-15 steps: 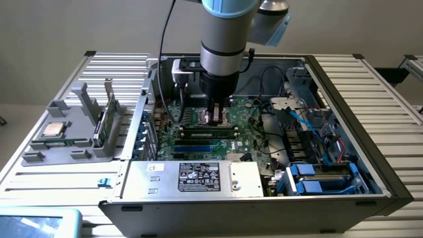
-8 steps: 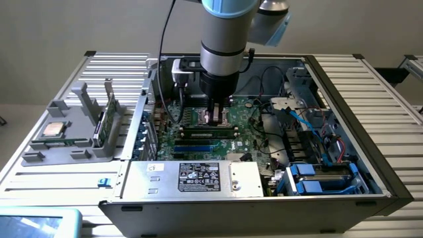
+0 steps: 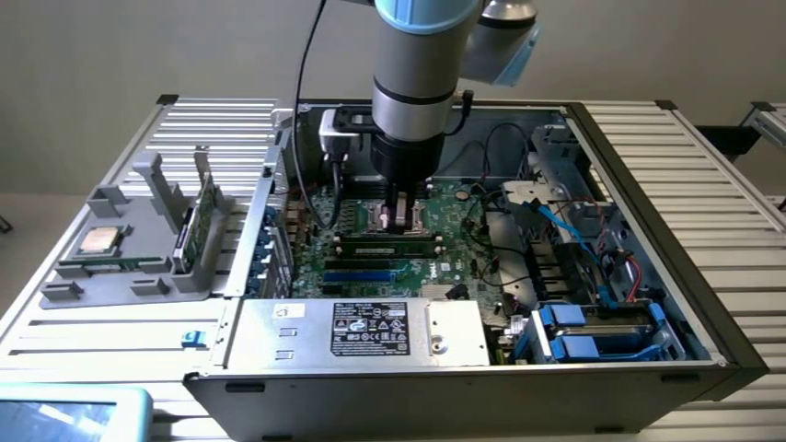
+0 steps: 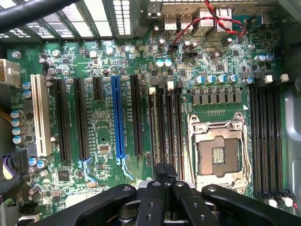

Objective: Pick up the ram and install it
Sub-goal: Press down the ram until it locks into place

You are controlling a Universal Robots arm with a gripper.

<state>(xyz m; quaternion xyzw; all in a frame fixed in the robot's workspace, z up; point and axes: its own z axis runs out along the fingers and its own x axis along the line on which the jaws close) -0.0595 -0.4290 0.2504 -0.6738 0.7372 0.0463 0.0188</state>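
the arm reaches down into an open computer case (image 3: 639, 304) that lies on a slatted metal table (image 3: 724, 184). its hand (image 3: 402, 218) hangs low over the green motherboard (image 3: 461, 262), just above the ram (image 3: 390, 245), a long thin green stick with dark chips lying along a memory slot near the middle of the board. the fingers are drawn together, tips pointing down at the top edge of the stick; whether they press on it or stand just clear cannot be told from the exterior view.

in the wrist view the hand (image 4: 164, 175) shows as black linkage with its two fingertips (image 4: 159, 170) closed against each other, poised over the dark memory slots (image 4: 164, 122) that run beside the open processor socket (image 4: 218, 155). a blue expansion slot (image 4: 117, 117) and a white one (image 4: 40, 115) lie further off on the same board.

on the exterior view's left, outside the case, a grey holder (image 3: 135, 249) sits on the table with a square silver-topped processor (image 3: 102, 241) lying flat in it and a green card (image 3: 197, 226) standing on edge in its rack. at the near side of the case a silver power supply (image 3: 356, 331) carries a black label. blue drive brackets (image 3: 590, 336) fill the near right corner.
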